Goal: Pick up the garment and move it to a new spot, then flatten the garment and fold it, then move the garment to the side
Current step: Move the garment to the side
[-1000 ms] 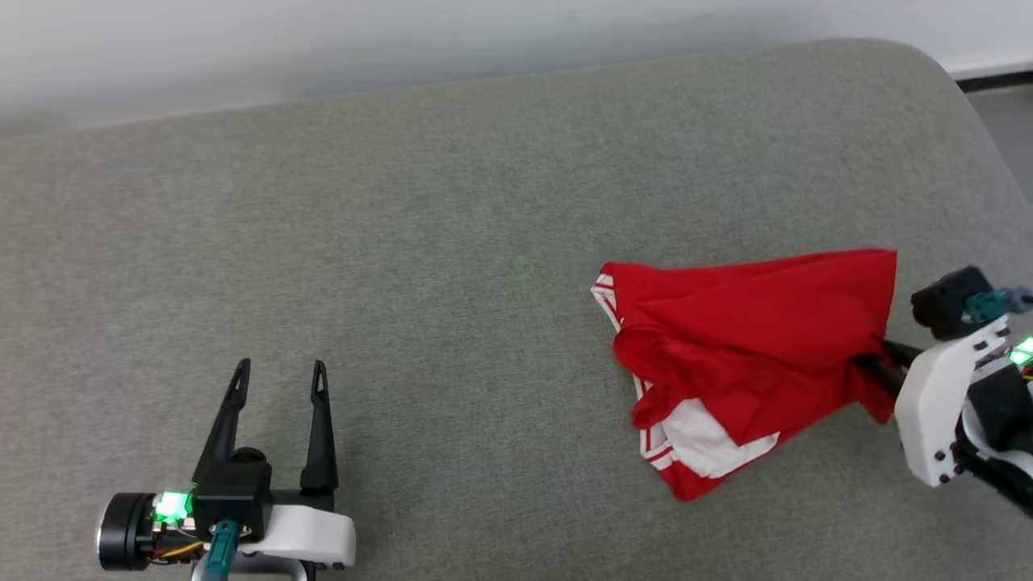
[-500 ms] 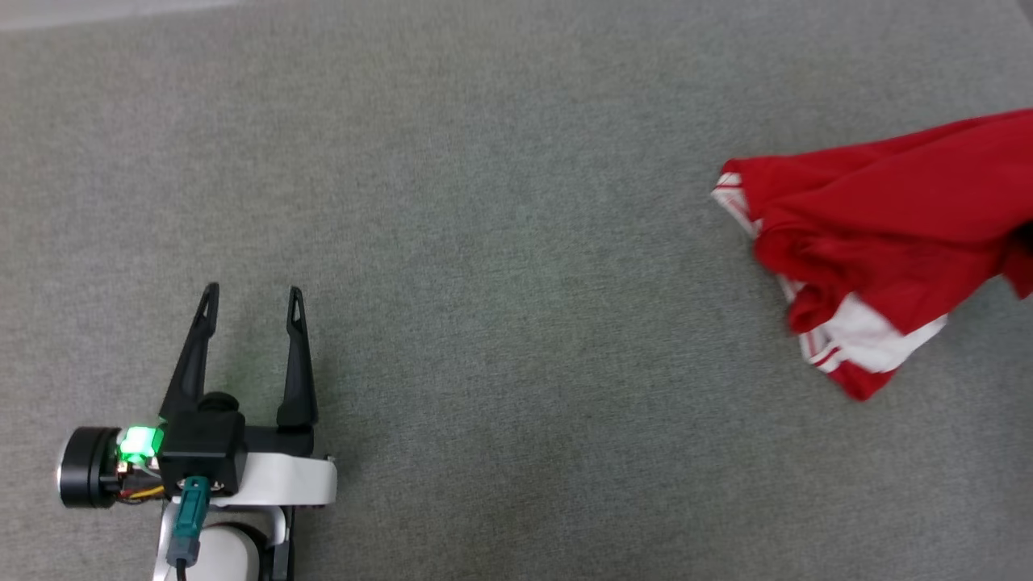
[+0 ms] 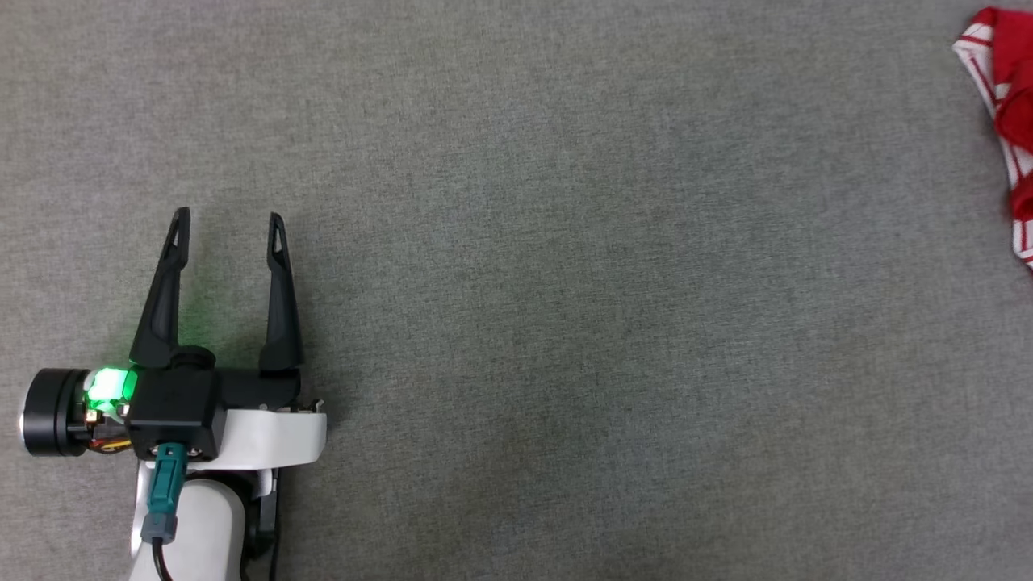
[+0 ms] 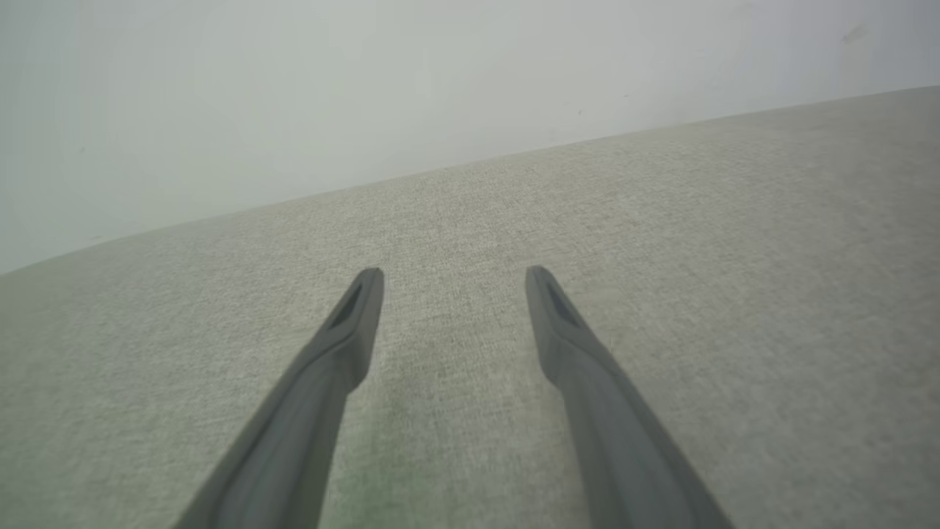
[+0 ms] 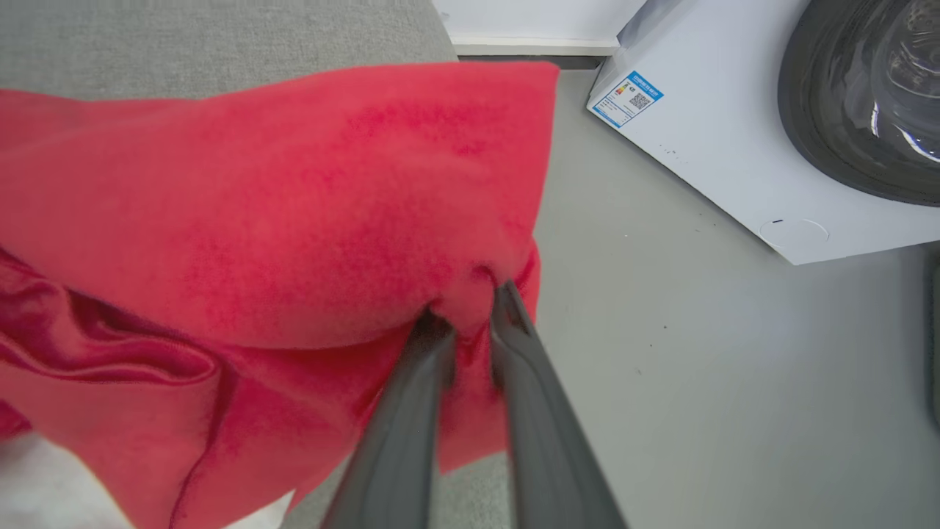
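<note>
Change since earlier: head camera has swung, so the garment [image 3: 1009,73] now shows as a red strip with red-and-white striped trim at the head view's upper right edge, and the grey cushion's [image 3: 565,282] rim has gone from that view; the left claw [image 3: 227,215] has moved and come down nearer the cushion, and shows farther up that view on the left.
Left claw: over the near left part of the cushion, its two dark fingers [image 3: 165,290] spread apart with nothing between them; a green light [image 3: 109,387] glows at its wrist.
Left wrist view: the same spread fingers over bare cushion fabric, the claw [image 4: 453,273] pointing toward the cushion's far edge.
Right claw: fingers drawn together and clamped on a pinch of red cloth, by the cushion's right end [image 5: 470,305].
Garment: bunched and hanging from that pinch [image 5: 257,206], draped to the left in the right wrist view, with cushion fabric above and below it; a blurred white patch shows at the lower left corner.
Floor: pale grey [image 5: 698,353], past the cushion's right end.
Washing machine: white, with a dark round door [image 5: 859,95] and a blue label [image 5: 626,98], standing on the floor beyond the cushion [image 5: 734,184].
Wall: pale, behind the cushion's far edge [image 4: 367,95].
</note>
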Robot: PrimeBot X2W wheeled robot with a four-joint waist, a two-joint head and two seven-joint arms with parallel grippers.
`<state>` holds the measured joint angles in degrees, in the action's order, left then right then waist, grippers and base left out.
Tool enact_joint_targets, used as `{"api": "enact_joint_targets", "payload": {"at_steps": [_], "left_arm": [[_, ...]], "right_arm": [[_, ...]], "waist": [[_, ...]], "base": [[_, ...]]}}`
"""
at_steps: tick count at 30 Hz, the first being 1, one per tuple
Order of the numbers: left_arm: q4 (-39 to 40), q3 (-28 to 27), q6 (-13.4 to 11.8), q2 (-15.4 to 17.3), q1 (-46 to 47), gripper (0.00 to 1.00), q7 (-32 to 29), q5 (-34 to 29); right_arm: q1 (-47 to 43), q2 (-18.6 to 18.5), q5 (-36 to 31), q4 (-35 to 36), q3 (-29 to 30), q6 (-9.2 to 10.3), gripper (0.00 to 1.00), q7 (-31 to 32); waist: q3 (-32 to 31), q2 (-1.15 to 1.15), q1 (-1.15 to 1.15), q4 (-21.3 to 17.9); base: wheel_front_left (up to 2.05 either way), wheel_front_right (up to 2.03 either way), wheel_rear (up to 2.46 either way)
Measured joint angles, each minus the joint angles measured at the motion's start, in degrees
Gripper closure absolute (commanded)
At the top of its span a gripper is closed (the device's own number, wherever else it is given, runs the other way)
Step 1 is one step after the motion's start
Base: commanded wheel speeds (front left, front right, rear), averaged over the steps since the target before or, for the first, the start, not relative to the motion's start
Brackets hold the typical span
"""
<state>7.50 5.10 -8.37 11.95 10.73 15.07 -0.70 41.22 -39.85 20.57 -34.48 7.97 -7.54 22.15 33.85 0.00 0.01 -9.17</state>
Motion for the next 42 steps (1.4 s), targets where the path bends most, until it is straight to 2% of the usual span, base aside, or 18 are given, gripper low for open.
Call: {"api": "enact_joint_targets", "payload": {"at_steps": [7, 8, 9, 11, 18, 24, 29, 35, 42], "left_arm": [[1.12, 0.03, -0.76, 0.35, 0.34, 0.00, 0.00, 0.01], [1.08, 0.13, -0.80, 0.35, 0.35, 0.00, 0.00, 0.01], [0.98, 0.22, -0.91, 0.34, 0.36, 0.00, 0.00, 0.02], [0.59, 0.37, -1.19, 0.24, 0.32, 0.00, 0.00, 0.15], [-0.52, 0.86, -1.98, -0.45, -2.13, 0.00, -0.01, 0.88], [-1.64, 0.86, -2.36, -1.40, -5.94, 0.00, -0.01, 1.47], [-2.30, 0.80, -2.48, -1.91, -8.61, 0.00, -0.01, 1.93], [-3.10, 0.94, -2.37, -2.60, -10.79, 0.00, 0.00, 2.19], [-4.12, 0.33, -1.99, -3.43, -12.86, 0.00, -0.01, 2.99]], "right_arm": [[1.93, 1.98, -2.70, -2.12, 2.53, 0.00, 1.00, -1.55], [2.10, 2.12, -3.30, -2.41, 2.67, 0.00, 0.19, -1.79], [2.13, 2.12, -4.11, -2.67, 2.32, 0.01, 0.00, -1.74], [2.00, 2.27, -4.93, -2.79, 1.68, 0.01, 0.00, -2.01], [0.01, 3.64, -6.04, -0.10, 3.04, 0.01, 0.00, -8.87], [-5.30, 6.32, -6.87, 8.03, 1.76, 0.01, 0.00, -14.24], [-10.63, 9.54, -6.77, 16.94, 0.03, 0.01, 0.00, -16.17], [-15.77, 14.36, -8.47, 28.00, -1.41, 0.01, 0.00, -21.54], [-21.71, 20.54, -11.20, 33.51, -3.00, 0.01, 0.00, -29.25]], "waist": [[1.49, 0.00, 0.00, 0.35], [1.36, 0.00, 0.00, 0.39], [1.11, 0.00, 0.00, 0.45], [0.32, 0.00, 0.00, 0.59], [-4.84, 0.00, -0.01, 1.14], [-10.86, 0.00, -0.01, 1.62], [-15.61, 0.00, -0.01, 2.14], [-19.95, 0.00, -0.02, 3.45], [-24.07, 0.00, -0.02, 5.40]], "base": [[0.00, 0.00, 0.00], [0.00, 0.00, 0.00], [0.00, 0.00, 0.00], [0.00, 0.00, 0.00], [0.00, 0.00, 0.00], [0.00, 0.00, 0.00], [0.00, 0.00, 0.00], [0.00, 0.00, 0.00], [0.00, 0.00, 0.00]]}}
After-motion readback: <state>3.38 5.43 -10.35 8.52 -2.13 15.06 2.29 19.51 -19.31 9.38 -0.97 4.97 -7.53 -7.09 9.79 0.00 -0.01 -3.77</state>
